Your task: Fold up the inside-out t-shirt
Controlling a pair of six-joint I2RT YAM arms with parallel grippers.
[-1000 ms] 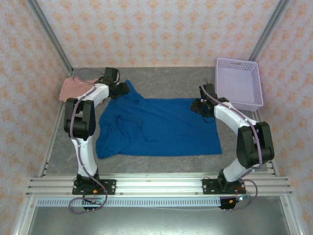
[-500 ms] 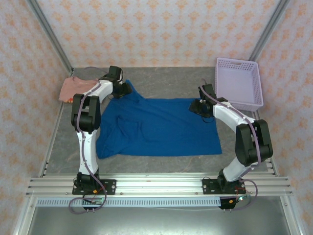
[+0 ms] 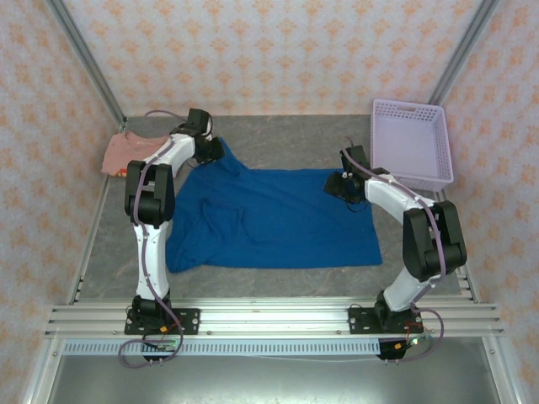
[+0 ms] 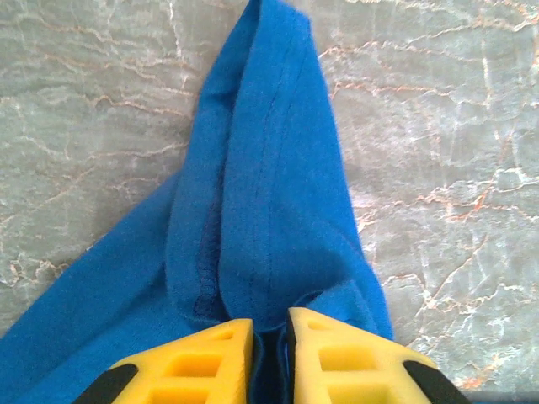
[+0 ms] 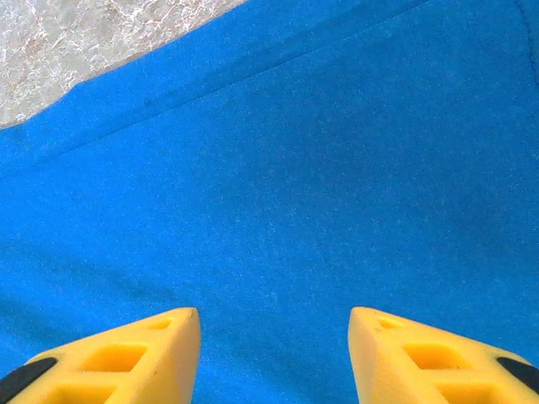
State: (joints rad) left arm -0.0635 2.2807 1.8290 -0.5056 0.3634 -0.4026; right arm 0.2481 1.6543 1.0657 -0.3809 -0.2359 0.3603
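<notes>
Fingers, left gripper (image 4: 268, 324): clenched on a bunched, seamed fold of the inside-out t-shirt (image 3: 278, 219), with cloth pinched between the yellow pads (image 4: 210, 358).
Fingers, right gripper (image 5: 274, 324): released and spread apart close over flat blue cloth, grasping nothing.
Shirt position: spread across the middle of the top view, hem toward the right. One sleeve runs to the upper left, where the left gripper sits. The right gripper is at the shirt's upper right corner.
Step in hand: probably taking both far corners for the first fold.
Doing it well: the right jaws should close on the corner's edge, both layers, before either arm lifts. Then raise both together so the cloth hangs even.
Basket (image 3: 410, 147): lilac, upper right, just beside the shirt; nothing seen inside.
Salmon-pink shirt (image 3: 125, 151): crumpled at upper left on the table (image 3: 286, 135).
</notes>
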